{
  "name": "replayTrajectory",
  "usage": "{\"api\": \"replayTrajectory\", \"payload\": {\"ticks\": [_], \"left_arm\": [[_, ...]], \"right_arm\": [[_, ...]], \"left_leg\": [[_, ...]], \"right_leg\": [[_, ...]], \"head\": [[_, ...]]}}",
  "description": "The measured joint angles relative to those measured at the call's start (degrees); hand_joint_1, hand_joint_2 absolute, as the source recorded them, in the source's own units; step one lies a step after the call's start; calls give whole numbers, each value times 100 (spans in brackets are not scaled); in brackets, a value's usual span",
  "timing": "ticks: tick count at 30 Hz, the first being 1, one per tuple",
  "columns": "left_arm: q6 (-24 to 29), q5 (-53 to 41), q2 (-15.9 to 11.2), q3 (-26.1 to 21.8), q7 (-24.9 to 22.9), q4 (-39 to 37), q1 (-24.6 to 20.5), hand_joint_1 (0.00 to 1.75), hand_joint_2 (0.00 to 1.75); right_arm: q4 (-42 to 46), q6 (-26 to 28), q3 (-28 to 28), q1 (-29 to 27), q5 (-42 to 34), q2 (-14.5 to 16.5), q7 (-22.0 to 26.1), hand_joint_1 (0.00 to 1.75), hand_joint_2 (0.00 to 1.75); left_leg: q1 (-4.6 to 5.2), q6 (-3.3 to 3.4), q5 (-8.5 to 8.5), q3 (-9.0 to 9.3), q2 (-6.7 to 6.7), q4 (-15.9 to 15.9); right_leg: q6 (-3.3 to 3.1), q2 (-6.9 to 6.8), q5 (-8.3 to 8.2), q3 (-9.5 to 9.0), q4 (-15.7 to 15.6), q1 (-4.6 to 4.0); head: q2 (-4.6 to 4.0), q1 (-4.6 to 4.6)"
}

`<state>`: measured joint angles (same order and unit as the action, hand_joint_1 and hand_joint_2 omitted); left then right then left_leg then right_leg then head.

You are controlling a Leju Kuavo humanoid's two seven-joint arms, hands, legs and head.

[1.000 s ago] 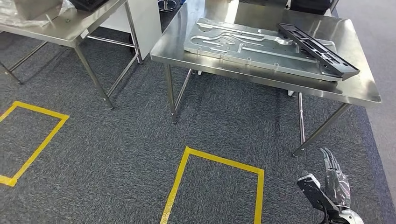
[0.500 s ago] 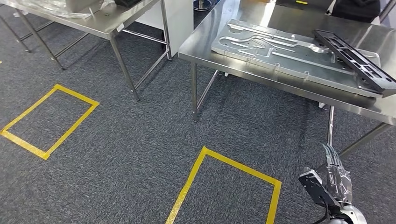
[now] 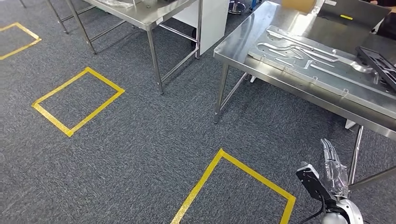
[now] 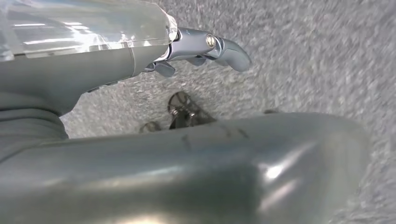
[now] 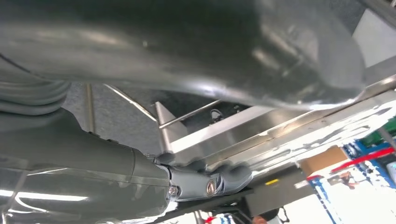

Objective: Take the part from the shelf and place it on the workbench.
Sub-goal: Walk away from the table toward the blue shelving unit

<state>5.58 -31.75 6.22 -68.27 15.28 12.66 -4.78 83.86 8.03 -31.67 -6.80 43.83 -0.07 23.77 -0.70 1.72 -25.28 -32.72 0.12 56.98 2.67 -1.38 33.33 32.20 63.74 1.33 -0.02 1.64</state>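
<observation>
A steel workbench [image 3: 243, 46] stands at the right. On it lies a large machined aluminium plate [image 3: 322, 65], and a black slotted part [image 3: 380, 63] rests on the plate's far right end, cut off by the picture's edge. My right hand [image 3: 329, 179] hangs low at the bottom right, below the bench's front edge, with fingers straight and apart and nothing in it. In the right wrist view my right hand [image 5: 93, 163] points toward the bench's front edge. My left hand [image 4: 154, 140] hangs over grey carpet, holding nothing, with one finger [image 4: 210, 46] stretched out.
A second steel table [image 3: 140, 11] stands at the back left, with a white cabinet [image 3: 215, 18] between the two tables. Yellow tape squares [image 3: 77, 100] [image 3: 238, 186] mark the grey carpet. A bench leg [image 3: 356, 156] stands close by my right hand.
The camera has turned left: tables and floor marks have slid to the right in the picture, and the black part is now at the right edge. My right hand keeps its pose.
</observation>
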Motion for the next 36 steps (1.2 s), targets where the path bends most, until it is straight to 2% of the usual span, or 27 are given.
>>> {"api": "replayTrajectory", "payload": {"ticks": [2,3,4,5,6,8,10,12,13,14,16,17,18,19,20,21,23,24,25,27,28,29,31,33,34,35,36], "left_arm": [[7,1,-3,1,-7,0,-16,0,0],[9,1,-4,1,-9,0,-17,0,0],[10,2,-5,1,-13,0,-14,0,0],[10,4,-5,1,-15,0,-12,0,0],[10,10,-5,1,-17,0,-11,0,0],[10,35,-2,1,-17,0,-20,0,0],[16,71,1,1,-17,0,-24,0,0],[36,126,-13,-3,-15,0,-8,0,0],[47,160,-25,-5,-12,0,0,0,0],[57,194,-36,-8,-8,0,2,0,0],[76,252,-46,-14,1,0,-11,0,0],[90,283,-48,-20,3,0,-15,0,0],[113,313,-53,-34,4,0,-13,0,0],[142,350,-60,-55,8,0,-6,0,0],[172,384,-69,-80,14,0,2,0,0],[202,420,-81,-106,22,0,7,0,0],[234,478,-97,-143,56,0,0,0,0],[240,509,-102,-160,82,0,-6,0,0],[240,545,-102,-184,115,0,-10,0,0],[218,627,-103,-245,188,0,-5,0,0],[200,665,-103,-274,226,0,-1,0,0],[185,695,-103,-297,256,0,-4,0,0],[182,739,-102,-344,292,0,-25,0,0],[204,768,-102,-390,303,0,-39,0,0],[219,780,-102,-408,306,0,-39,0,0],[235,792,-102,-423,308,0,-38,0,0],[253,805,-101,-437,308,0,-37,0,0]], "right_arm": [[-42,10,12,5,25,-7,-10,0,0],[-69,13,19,9,38,-8,-15,0,0],[-93,14,27,15,45,-9,-19,0,0],[-114,15,35,24,48,-13,-22,0,0],[-133,17,43,36,49,-19,-25,0,0],[-162,22,64,63,49,-40,-32,0,0],[-189,34,93,74,39,-61,-34,0,0],[-215,56,159,75,-29,-89,11,0,0],[-228,75,206,75,-83,-108,47,0,0],[-243,107,254,72,-141,-126,87,0,0],[-305,214,349,63,-252,-158,137,0,0],[-351,281,404,61,-307,-176,148,0,0],[-409,352,481,63,-361,-199,151,0,0],[-468,418,574,71,-411,-228,151,0,0],[-525,474,676,83,-453,-256,151,0,0],[-584,521,785,96,-489,-286,152,0,0],[-679,588,965,123,-537,-348,158,0,0],[-721,624,1033,138,-557,-382,164,0,0],[-761,663,1091,155,-575,-413,170,0,0],[-822,748,1204,185,-614,-459,189,0,0],[-839,780,1261,193,-634,-472,199,0,0],[-845,809,1306,195,-656,-482,208,0,0],[-850,839,1364,183,-682,-518,202,0,0],[-856,845,1409,167,-687,-550,170,0,0],[-860,845,1441,168,-687,-558,158,0,0],[-862,845,1471,175,-687,-561,148,0,0],[-863,844,1500,194,-683,-567,141,0,0]], "left_leg": [[17,28,23,-36,-129,3],[26,32,31,-47,-199,4],[32,28,39,-53,-273,8],[34,21,46,-53,-345,13],[35,9,53,-53,-416,19],[49,-35,65,-74,-545,44],[48,-104,82,-111,-656,51],[37,-176,97,-145,-731,44],[40,-199,45,-185,-661,116],[46,-217,-89,-282,-525,315],[45,-244,-501,-602,-197,1028],[38,-264,-685,-779,-112,1426],[32,-279,-770,-884,-75,1682],[26,-289,-756,-889,-56,1746],[21,-292,-639,-766,-31,1560],[17,-288,-464,-533,30,1169],[24,-248,-209,-76,267,354],[31,-219,-157,46,342,133],[42,-186,-150,74,366,62],[52,-117,-122,63,237,56],[49,-82,-105,65,180,40],[43,-46,-85,69,120,22],[40,2,-56,61,0,5],[71,27,-42,38,-138,7],[92,35,-36,33,-212,9],[114,42,-32,33,-283,11],[133,47,-28,43,-359,12]], "right_leg": [[0,122,350,386,786,-3],[-2,131,392,506,1011,-3],[-12,136,303,513,998,-3],[-27,156,119,403,755,-3],[-52,224,-110,214,354,-3],[-105,433,-393,-122,-380,-5],[-147,497,-427,-216,-623,-26],[-212,369,-465,-222,-656,-24],[-254,305,-490,-229,-679,-15],[-291,233,-512,-232,-701,-5],[-327,87,-524,-223,-712,-15],[-332,12,-522,-218,-710,-25],[-332,-60,-521,-215,-709,-31],[-330,-130,-518,-215,-708,-35],[-323,-197,-513,-219,-705,-35],[-310,-262,-504,-228,-701,-34],[-258,-376,-472,-254,-679,-53],[-221,-426,-457,-270,-670,-67],[-183,-475,-446,-286,-668,-78],[-109,-568,-434,-320,-682,-74],[-76,-525,-394,-322,-652,-59],[-49,-410,-291,-281,-529,-44],[-25,-75,68,-18,62,-22],[-41,81,356,353,779,-34],[-68,103,345,447,922,-49],[-107,119,243,457,891,-71],[-169,159,19,333,590,-108]], "head": [[0,-1],[0,-2],[0,-2],[0,-2],[0,-2],[0,-2],[0,-1],[0,0],[0,2],[0,4],[0,9],[0,9],[0,9],[0,9],[0,9],[0,9],[0,7],[0,7],[0,5],[0,4],[0,2],[0,2],[0,-1],[0,-1],[0,-2],[0,-1],[0,-1]]}}
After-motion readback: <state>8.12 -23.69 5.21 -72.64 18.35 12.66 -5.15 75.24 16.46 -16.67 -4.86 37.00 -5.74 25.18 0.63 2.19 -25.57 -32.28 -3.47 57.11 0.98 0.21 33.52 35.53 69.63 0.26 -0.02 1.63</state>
